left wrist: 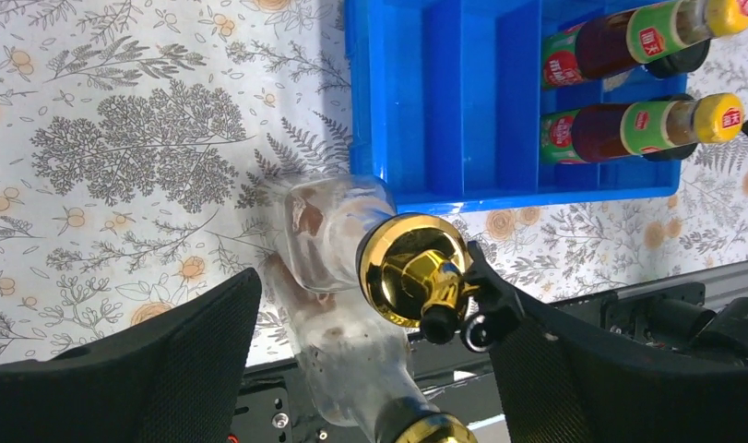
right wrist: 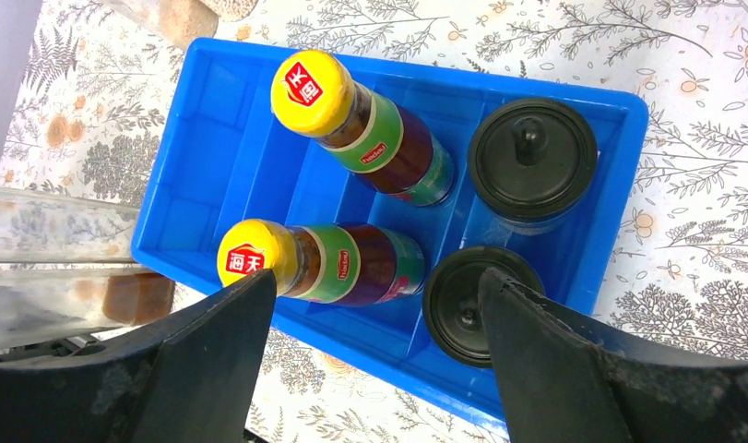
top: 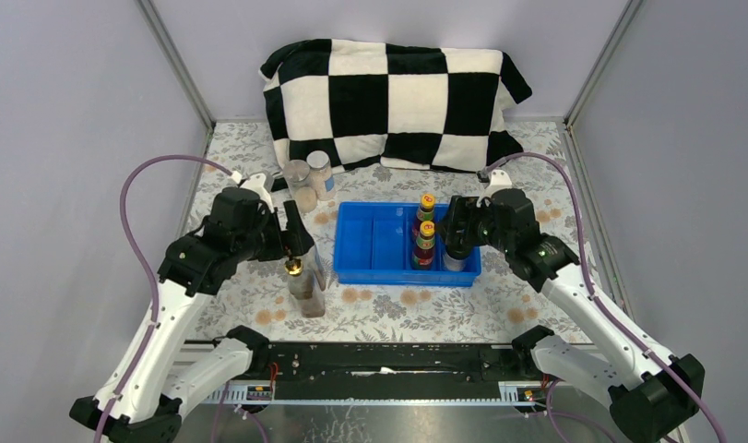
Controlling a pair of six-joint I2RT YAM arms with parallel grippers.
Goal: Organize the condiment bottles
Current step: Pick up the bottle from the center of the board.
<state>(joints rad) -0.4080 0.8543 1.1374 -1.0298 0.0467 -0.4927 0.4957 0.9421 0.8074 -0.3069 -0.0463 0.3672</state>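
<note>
Condiment bottles (top: 425, 242): sauce bottles (right wrist: 351, 129) and shakers (right wrist: 532, 159) stand in the blue tray (right wrist: 213, 111); gold-topped bottles (left wrist: 414, 269) and jars (top: 310, 175) on the table (top: 397, 309) left of it
Left gripper (left wrist: 365, 286): jaws apart astride one gold top
Right gripper (right wrist: 374, 281): jaws apart over tray

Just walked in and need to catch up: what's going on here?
Two robot arms are sorting condiment bottles into a blue divided tray. Two yellow-capped sauce bottles and two black-capped shakers already stand in it. The left pincer is open around a gold-topped bottle on the table beside the tray, a second one next to it. The right pincer hangs open over the tray. Two grey-lidded jars stand near the checkered cloth.
</note>
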